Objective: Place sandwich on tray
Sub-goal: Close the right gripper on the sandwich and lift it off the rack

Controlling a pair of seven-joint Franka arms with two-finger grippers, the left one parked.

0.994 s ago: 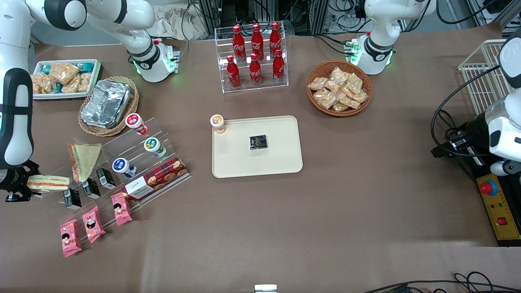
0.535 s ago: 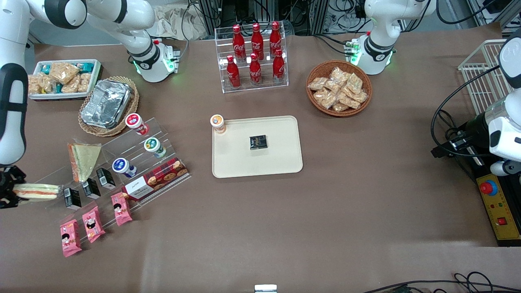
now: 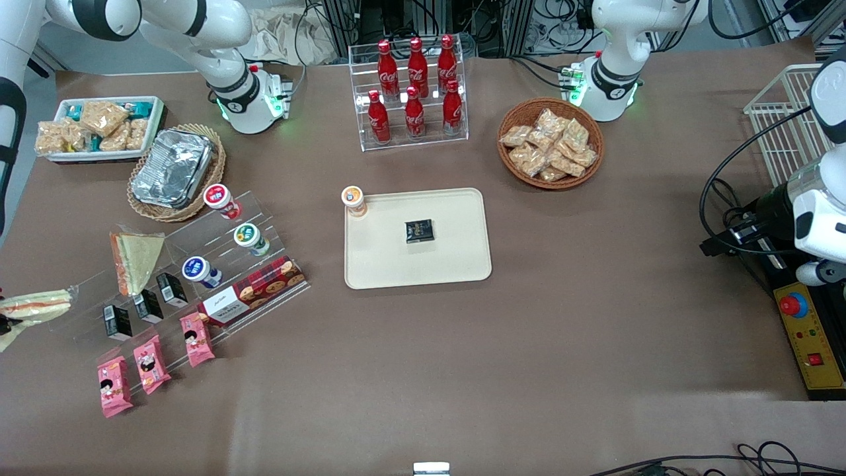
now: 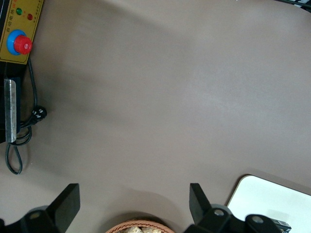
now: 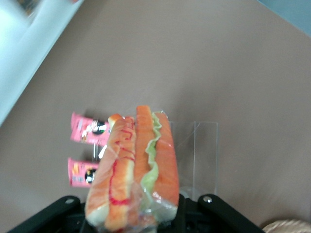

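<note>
The sandwich [image 3: 34,304], a clear-wrapped wedge with white bread and orange-red and green filling stripes, is held edge-on at the working arm's end of the table, just off the acrylic stand [image 3: 198,244]. My gripper [image 3: 4,324] is shut on it and is almost out of the front view. The right wrist view shows the sandwich [image 5: 136,170] gripped at its near end by the gripper [image 5: 135,221], above the table. The cream-beige tray [image 3: 462,264] lies at the table's middle, well away from the sandwich, with a small black packet [image 3: 419,231] on it.
An orange-lidded cup [image 3: 353,200] stands at the tray's corner. A second sandwich wedge [image 3: 137,254], cups, black boxes and a biscuit box sit on the stand. Pink packets [image 3: 151,360] lie nearer the camera. A foil container [image 3: 173,168], a snack bin [image 3: 99,125], cola bottles [image 3: 415,92] and a snack basket [image 3: 550,144] stand farther back.
The gripper has carried the sandwich off the acrylic stand and farther toward the working arm's end of the table. It is now nearly out of the front view.
</note>
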